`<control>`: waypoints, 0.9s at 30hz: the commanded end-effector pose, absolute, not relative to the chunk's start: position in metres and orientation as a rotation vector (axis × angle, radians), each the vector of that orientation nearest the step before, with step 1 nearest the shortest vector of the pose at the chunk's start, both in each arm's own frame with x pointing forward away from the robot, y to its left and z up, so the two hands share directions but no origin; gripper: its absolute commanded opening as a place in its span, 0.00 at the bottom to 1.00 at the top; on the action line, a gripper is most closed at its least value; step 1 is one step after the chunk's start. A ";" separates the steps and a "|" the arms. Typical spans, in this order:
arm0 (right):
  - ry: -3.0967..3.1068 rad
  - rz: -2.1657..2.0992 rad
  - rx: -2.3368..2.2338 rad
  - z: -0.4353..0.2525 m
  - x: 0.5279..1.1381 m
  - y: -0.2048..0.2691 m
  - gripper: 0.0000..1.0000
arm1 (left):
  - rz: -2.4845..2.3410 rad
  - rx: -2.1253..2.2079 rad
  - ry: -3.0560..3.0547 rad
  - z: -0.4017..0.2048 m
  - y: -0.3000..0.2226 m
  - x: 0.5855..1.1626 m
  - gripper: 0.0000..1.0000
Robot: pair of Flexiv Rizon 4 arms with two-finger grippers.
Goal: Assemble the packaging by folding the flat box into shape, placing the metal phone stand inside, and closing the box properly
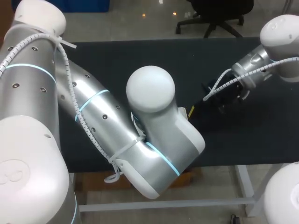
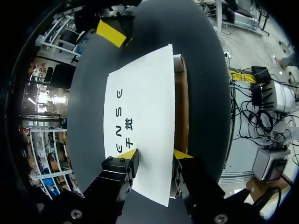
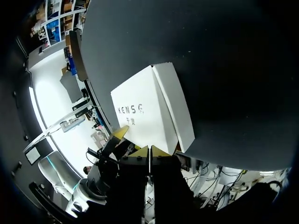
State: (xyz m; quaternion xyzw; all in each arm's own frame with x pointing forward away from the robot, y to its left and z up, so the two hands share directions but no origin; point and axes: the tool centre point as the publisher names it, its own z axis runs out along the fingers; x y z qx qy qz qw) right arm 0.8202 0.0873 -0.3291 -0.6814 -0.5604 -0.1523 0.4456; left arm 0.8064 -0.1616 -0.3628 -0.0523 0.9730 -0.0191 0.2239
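The white box (image 2: 140, 107), printed on its broad face and showing brown card (image 2: 181, 102) along one side, lies on the dark table. My left gripper (image 2: 155, 155) holds its near end, with one yellow tip on the white face and the other against the brown side. The same box (image 3: 145, 112) appears in the right wrist view, folded into shape but not fully closed. My right gripper (image 3: 149, 150) is shut and empty, its tips just off the box's other end; its yellow tip (image 2: 112, 32) shows beyond the box. No phone stand is in sight.
My left arm (image 1: 154, 121) covers the middle of the dark table (image 1: 243, 130) in the head view and hides the box. My right arm (image 1: 261, 56) comes in from the far right, its yellow tip (image 1: 191, 111) poking out beside the left arm.
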 end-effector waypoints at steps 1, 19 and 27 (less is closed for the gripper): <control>-1.408 -0.388 -1.696 -0.325 0.814 0.093 0.00 | -0.047 -0.146 2.682 -0.365 -0.163 0.804 0.42; -1.415 -0.357 -1.670 -0.346 0.800 0.102 0.00 | -0.047 -0.139 2.681 -0.364 -0.163 0.804 0.42; -1.408 -0.351 -1.666 -0.350 0.797 0.103 0.00 | -0.046 -0.140 2.682 -0.364 -0.163 0.804 0.42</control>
